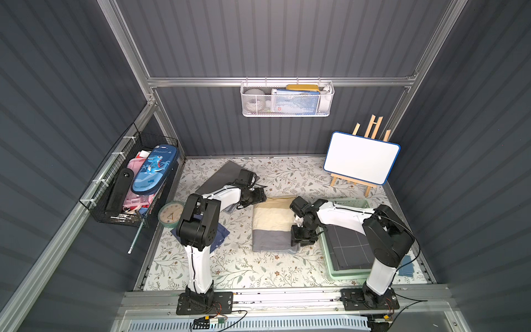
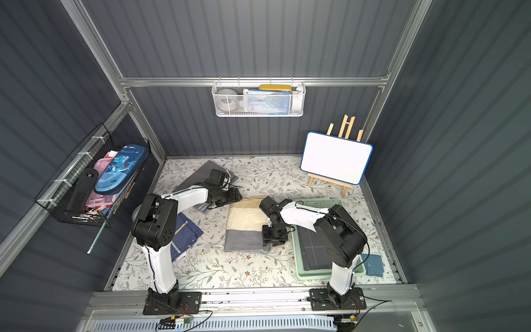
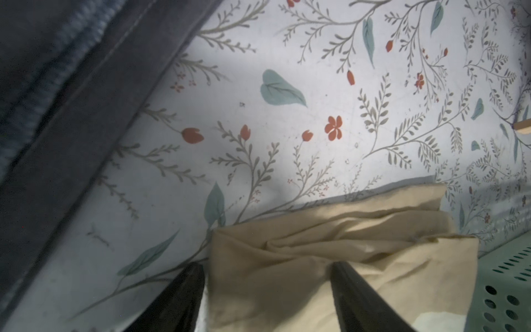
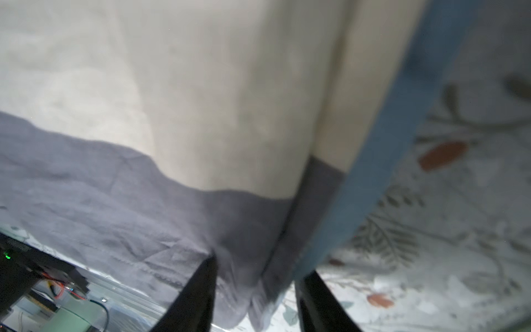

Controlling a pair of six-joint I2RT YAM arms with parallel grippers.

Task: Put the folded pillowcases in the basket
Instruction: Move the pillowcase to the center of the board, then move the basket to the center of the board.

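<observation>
The folded pillowcase [image 1: 273, 224] [image 2: 247, 227] lies flat mid-table, banded tan, cream and grey. My left gripper [image 1: 258, 198] [image 3: 267, 266] is open at its far end, the fingers standing either side of the tan corner [image 3: 359, 230]. At the near right edge my right gripper [image 1: 298, 243] [image 4: 260, 266] is open, with the grey hem [image 4: 172, 224] loose between its fingers. The mint-green basket [image 1: 342, 274] [image 2: 310, 276] [image 3: 511, 287] sits right of the pillowcase and holds a dark grid-patterned cloth [image 1: 347, 247].
A grey cloth [image 1: 224, 178] lies at the back left, with a blue cloth [image 1: 217, 235] and a clock [image 1: 171, 212] at the left. A whiteboard on an easel [image 1: 361, 161] stands back right. A black wire basket [image 1: 135, 184] and a white mesh basket [image 1: 287, 99] hang on the walls.
</observation>
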